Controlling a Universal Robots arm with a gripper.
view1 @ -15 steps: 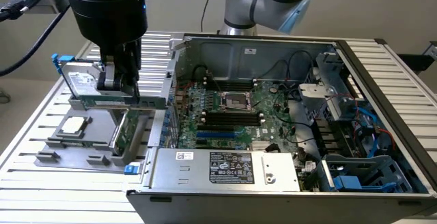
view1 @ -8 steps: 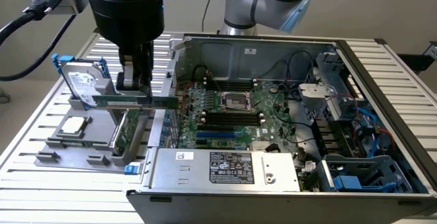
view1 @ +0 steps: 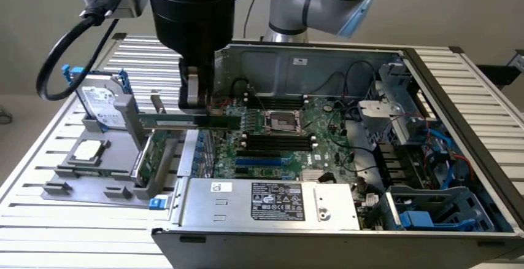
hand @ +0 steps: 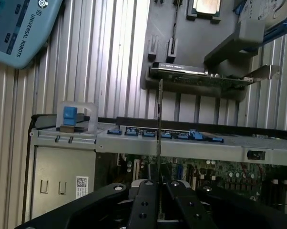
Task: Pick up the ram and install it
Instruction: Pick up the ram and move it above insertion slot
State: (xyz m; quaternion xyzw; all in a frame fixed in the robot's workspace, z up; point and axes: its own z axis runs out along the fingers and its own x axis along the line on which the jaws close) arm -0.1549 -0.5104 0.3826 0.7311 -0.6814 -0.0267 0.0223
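Ram [view1: 164,121] is hanging level, pinched in my narrowed claw [view1: 194,104], above the edge of the computer case [view1: 458,128], between the grey holder [view1: 82,180] and the motherboard [view1: 327,131]. I am judging that gripping firmly and holding it parallel to the black slots [view1: 278,139] matters most.

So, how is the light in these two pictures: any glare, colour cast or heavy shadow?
Exterior view: soft, even light; the table slats shine pale, the computer case is dimmer inside, no hard shadows. Wrist view: a cool bluish cast; the end effector is a dark shape, shut on the ram, which is seen edge-on.
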